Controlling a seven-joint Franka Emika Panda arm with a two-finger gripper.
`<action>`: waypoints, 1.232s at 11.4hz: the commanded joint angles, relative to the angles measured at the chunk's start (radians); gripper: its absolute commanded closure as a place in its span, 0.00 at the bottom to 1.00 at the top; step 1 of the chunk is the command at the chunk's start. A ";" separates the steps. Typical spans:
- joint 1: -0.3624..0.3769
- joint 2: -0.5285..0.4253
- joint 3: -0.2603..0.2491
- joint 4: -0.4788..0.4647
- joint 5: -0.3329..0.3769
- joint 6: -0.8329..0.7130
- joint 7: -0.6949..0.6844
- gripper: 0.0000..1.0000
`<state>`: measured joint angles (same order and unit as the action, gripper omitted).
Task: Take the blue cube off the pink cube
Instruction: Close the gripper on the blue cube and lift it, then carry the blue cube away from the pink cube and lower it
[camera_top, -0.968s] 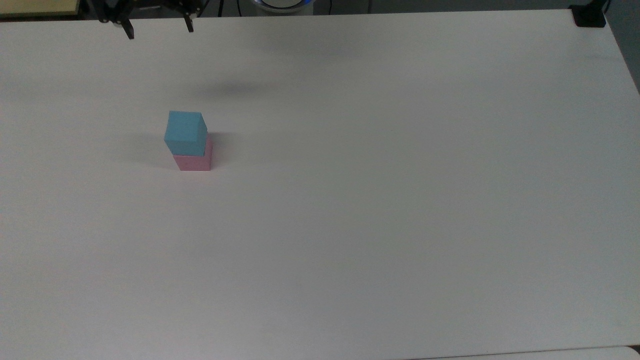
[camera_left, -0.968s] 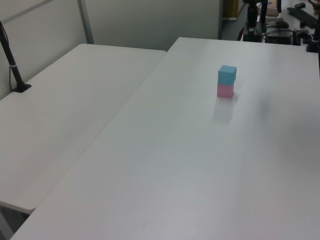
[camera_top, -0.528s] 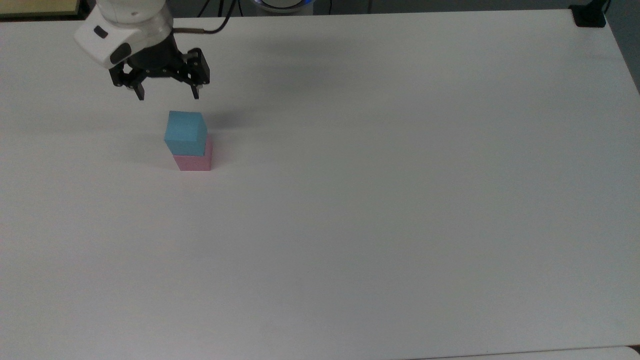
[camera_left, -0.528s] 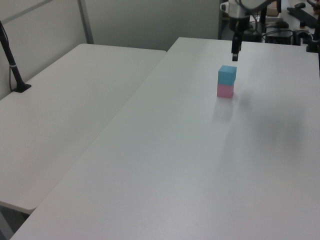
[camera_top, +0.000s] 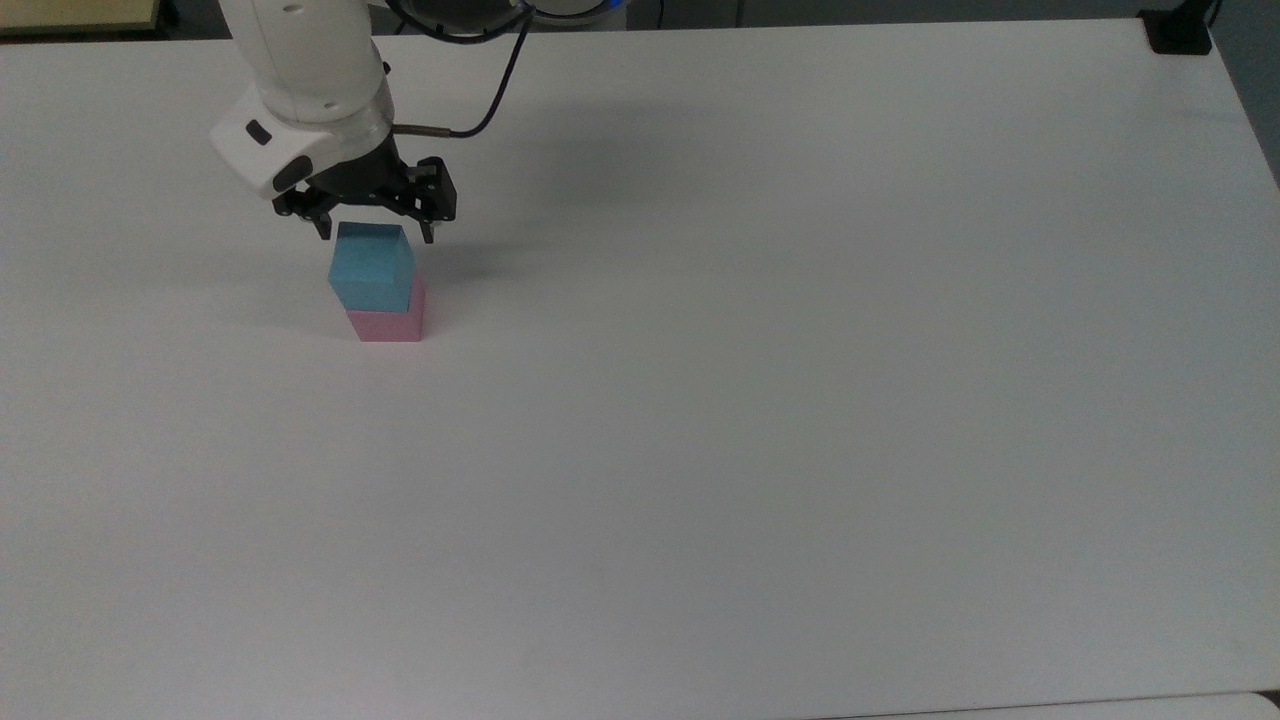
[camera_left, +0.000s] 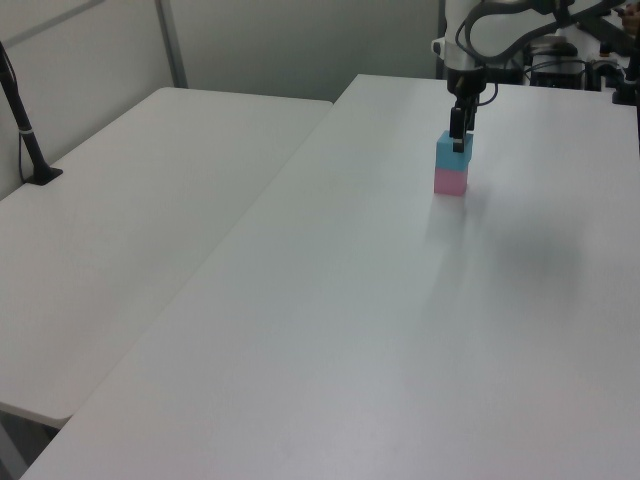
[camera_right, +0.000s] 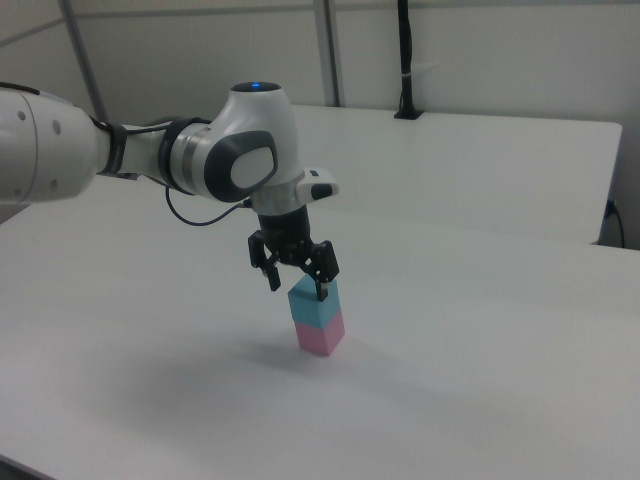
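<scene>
Claw (camera_top: 376, 234) open wide, tips just above the blue cube (camera_top: 371, 268), one on each side. Blue cube right under the claw, sitting on top of the pink cube (camera_top: 391, 325), a bit off to one side of it and turned a little. Both on the white table (camera_top: 800, 400), nothing else close by.

Could go wrong: a tip coming down on the blue cube's top edge and not beside it, pushing the stack over. Or a squeeze too low, catching the pink cube too. Soft-looking cubes, maybe easy to squash or tip.
</scene>
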<state>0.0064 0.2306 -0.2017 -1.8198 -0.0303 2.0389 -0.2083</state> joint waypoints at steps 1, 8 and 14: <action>0.007 0.021 0.015 -0.018 -0.017 0.024 0.055 0.04; -0.098 0.030 0.016 0.069 0.013 0.012 -0.042 0.62; -0.304 0.343 0.085 0.445 0.084 0.085 -0.143 0.59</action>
<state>-0.2266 0.4170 -0.1801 -1.5404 0.0337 2.0635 -0.3273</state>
